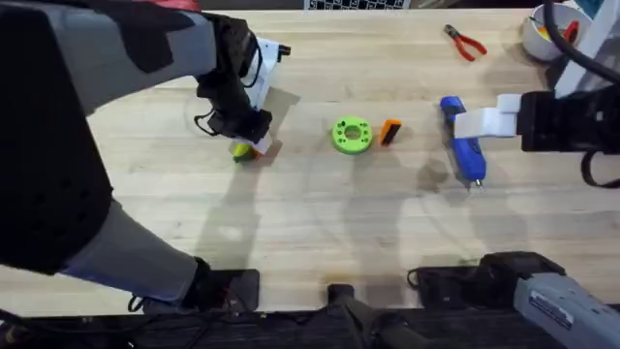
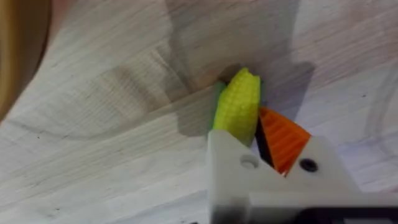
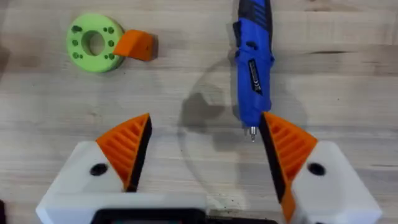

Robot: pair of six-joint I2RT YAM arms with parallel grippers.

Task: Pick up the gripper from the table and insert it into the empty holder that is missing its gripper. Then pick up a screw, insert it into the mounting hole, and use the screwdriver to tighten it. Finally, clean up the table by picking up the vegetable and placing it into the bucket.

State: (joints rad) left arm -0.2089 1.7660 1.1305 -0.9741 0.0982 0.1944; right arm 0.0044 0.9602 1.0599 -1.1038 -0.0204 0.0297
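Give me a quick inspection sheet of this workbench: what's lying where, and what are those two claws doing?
Surface: light wooden table, bare in front.
Job's things: yellow toy vegetable beside the left gripper's fingers, at the tabletop; small orange gripper piece beside the green ring; blue screwdriver lying flat on the right.
Clutter: red-handled pliers and a white bowl at the far right.
Grippers: left gripper shut beside the vegetable, with one orange pad and one bare white finger; right gripper open, over the table near the screwdriver's tip.
Cables: dark cable hanging beside the left arm.
Surroundings: keyboard at the table's back edge.
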